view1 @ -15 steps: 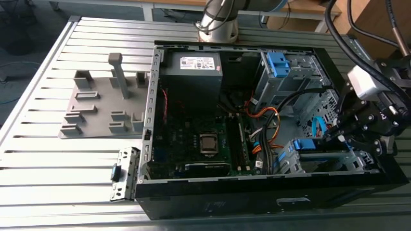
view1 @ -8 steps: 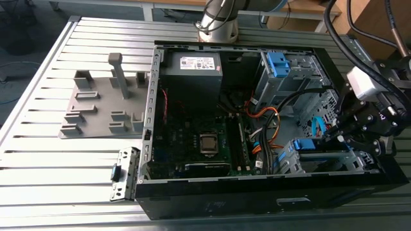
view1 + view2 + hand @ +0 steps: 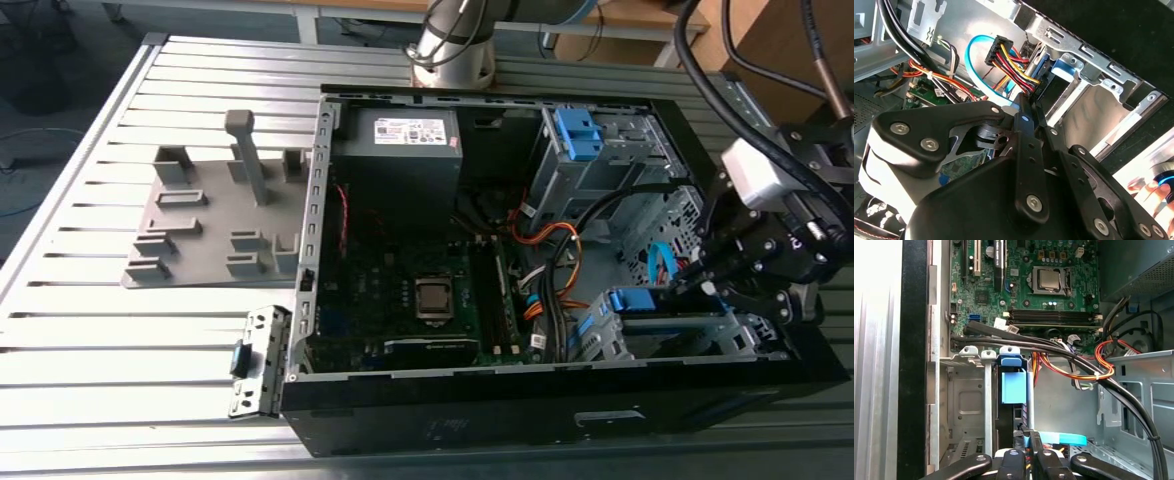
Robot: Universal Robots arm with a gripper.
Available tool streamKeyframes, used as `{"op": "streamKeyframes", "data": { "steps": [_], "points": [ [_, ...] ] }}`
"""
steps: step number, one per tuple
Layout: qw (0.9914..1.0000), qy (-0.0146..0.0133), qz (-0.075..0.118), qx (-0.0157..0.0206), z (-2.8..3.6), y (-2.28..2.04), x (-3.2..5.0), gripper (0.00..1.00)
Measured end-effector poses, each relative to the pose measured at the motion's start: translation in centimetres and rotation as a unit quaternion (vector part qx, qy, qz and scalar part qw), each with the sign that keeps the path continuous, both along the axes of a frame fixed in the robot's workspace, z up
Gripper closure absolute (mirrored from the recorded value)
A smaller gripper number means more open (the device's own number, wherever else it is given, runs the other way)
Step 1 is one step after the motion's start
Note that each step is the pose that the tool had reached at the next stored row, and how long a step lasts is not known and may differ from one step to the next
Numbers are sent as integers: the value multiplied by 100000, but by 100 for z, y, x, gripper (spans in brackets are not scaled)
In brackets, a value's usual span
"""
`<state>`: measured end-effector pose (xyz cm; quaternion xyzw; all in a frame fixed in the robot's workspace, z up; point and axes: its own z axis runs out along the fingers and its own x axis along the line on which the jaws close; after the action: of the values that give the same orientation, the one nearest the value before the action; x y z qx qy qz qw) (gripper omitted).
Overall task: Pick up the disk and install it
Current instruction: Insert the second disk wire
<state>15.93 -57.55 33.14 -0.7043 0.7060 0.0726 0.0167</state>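
Blue bracket marks the disk (image 3: 633, 299), which lies in the drive cage (image 3: 727, 325) at the corner of the case (image 3: 534, 410) on the exterior view's right, on the table (image 3: 134, 340).

- **Location, first wrist view:** the disk (image 3: 1013, 387) sits in the cage (image 3: 966, 390) slot, its bracket tab just below the black cables that cross the cage mouth. I cannot tell whether it is fully seated.
- **Orientation:** judged from both views, the long axis runs along the cage, from the board (image 3: 1044, 315) side toward the case wall. The bracketed end points at the board, and the far end is hidden under the gripper.
- **Gripper (image 3: 707, 280):** hangs over the cage. In both wrist views the jaws are nearly closed with the tips slightly apart (image 3: 1028, 107) (image 3: 1030, 437) and the end of the disk between them. They hold the disk by its end.
- **Nearby:** a connector (image 3: 999, 50) with yellow, red and black wires and a blue ribbon cable (image 3: 971, 55) is just beside the tips. Orange leads (image 3: 1074, 367) are draped over the cage edge.

**Hazards (judgement):**
- The tips could snag or tug the loose wiring because it lies so close.
- A push off the long axis could jam the disk against the cage rails.
- The bracket tab may fail to catch if cables lie under it.
- The arm's own hose could drag on the case wall.
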Motion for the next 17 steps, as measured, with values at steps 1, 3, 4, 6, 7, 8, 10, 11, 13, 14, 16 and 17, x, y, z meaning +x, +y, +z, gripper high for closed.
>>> {"op": "streamKeyframes", "data": {
  "steps": [1, 3, 4, 6, 7, 8, 10, 11, 13, 14, 16, 17],
  "points": [
    [100000, 1, 2, -17, 3, 0, 1, 84],
    [100000, 1, 2, -32, 5, 0, 2, 84],
    [100000, 3, 0, -33, 5, 0, 3, 84],
    [100000, 2, 0, -38, 6, 0, 4, 84],
    [100000, 3, 0, -40, 6, 0, 4, 84],
    [100000, 1, 3, -33, 7, 0, 4, 84],
    [100000, 1, 1, -28, 8, -1, 4, 84],
    [100000, 2, 2, -25, 8, -1, 4, 84],
    [100000, 2, 2, -36, 11, 0, 4, 84],
    [100000, 0, 2, -32, 14, -1, 4, 84],
    [100000, -1, 0, -47, 26, -1, 4, 84],
    [100000, 0, 3, -35, 30, 0, 4, 84]
  ]
}}
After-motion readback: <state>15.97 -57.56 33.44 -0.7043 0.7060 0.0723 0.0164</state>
